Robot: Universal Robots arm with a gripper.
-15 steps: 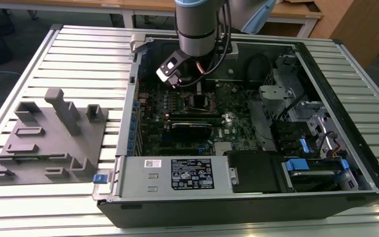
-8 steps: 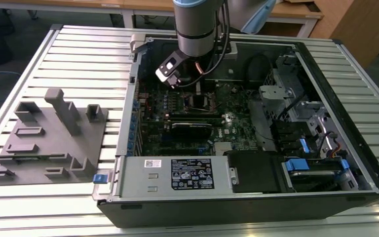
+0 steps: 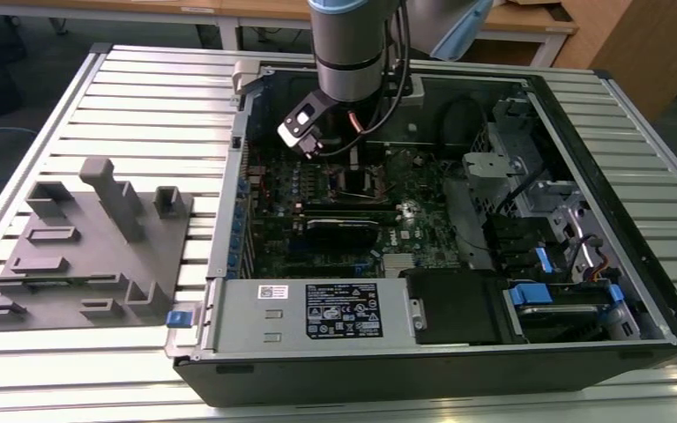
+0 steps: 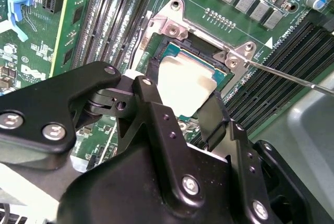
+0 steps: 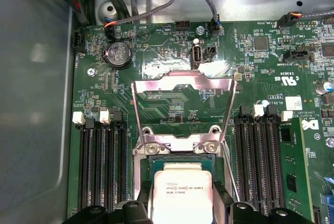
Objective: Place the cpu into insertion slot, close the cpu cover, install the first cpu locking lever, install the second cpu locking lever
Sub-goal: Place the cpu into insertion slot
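Holding the cpu (image 5: 181, 195) clamped by its edges in the gripper (image 5: 181, 204), I keep it squared over the insertion slot (image 5: 180, 145); the cpu cover (image 5: 181, 84) stands swung up, leaving the way clear.

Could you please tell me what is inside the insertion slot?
The cpu, held by the pincer, lies in the insertion slot or just above; its contacts underneath are covered.

Exterior view: even overhead light, bright sheen on the table slats (image 3: 80, 370), inside of the case (image 3: 433, 379) dim. Second wrist view: cpu (image 4: 185, 85) top blown out white. First wrist view: glare on cpu cover (image 5: 182, 84), motherboard (image 5: 172, 46) evenly lit.
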